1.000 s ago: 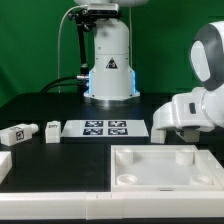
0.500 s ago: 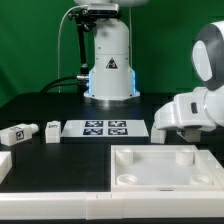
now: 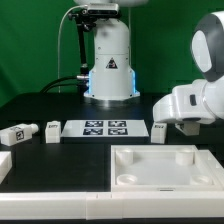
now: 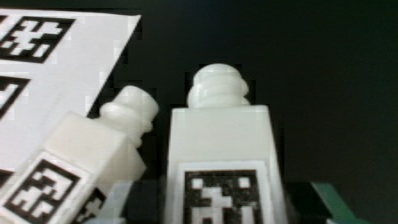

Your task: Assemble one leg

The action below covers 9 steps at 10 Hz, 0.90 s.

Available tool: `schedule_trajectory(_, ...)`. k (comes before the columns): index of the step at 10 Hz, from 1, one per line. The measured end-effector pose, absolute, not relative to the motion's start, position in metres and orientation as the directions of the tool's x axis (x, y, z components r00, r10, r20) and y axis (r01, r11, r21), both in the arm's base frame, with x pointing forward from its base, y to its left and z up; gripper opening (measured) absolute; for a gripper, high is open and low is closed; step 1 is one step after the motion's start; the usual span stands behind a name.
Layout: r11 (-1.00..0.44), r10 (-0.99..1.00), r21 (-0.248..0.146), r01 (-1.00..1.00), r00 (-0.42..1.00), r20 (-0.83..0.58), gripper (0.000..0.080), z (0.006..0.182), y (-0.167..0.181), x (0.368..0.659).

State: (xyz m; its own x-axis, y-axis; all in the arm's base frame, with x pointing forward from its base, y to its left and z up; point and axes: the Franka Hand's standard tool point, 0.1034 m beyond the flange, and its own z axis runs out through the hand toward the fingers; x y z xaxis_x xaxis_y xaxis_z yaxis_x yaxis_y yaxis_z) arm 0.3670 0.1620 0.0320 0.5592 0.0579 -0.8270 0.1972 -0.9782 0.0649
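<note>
Wrist view: the leg (image 4: 222,140) stands close before the camera, a white block with a ribbed, rounded tip and a black-and-white tag on the face turned toward the lens. Just beside it a second leg (image 4: 80,155) of the same kind leans at an angle, its tip pointing up toward the first leg. The bodies of the two legs are close together; whether they touch cannot be told.

The fingers cannot be picked out with any certainty. A dark sliver (image 4: 331,198) at the picture's edge next to the leg might be a fingertip, but too little of it shows. I cannot tell how far apart they are, but the leg is held between them.

In the exterior view, the white robot hand (image 3: 185,105) hangs low over the tabletop (image 3: 60,100), at the end of the marker board toward the exterior view's right. The leg shows there only as a small white shape under the hand, partly covered. The large white tray piece (image 3: 165,165) lies in front of it. Two more legs (image 3: 18,132) lie well apart from the hand, toward the exterior view's left. Both near legs are cut off by the wrist picture's border.
</note>
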Motion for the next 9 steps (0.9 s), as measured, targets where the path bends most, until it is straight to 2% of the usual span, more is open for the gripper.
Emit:
schedule_trajectory(4, -0.981, 0.061, 0.062, 0.186, 0.590, -0.805, 0.0287, 0.086, 0.151, 0.389)
schedule_trajectory(5, -0.981, 0.060, 0.062, 0.184, 0.590, -0.805, 0.0287, 0.091, 0.150, 0.390)
schedule_trajectory(9, -0.982, 0.062, 0.060, 0.180, 0.602, -0.796, 0.0287, 0.089, 0.151, 0.392)
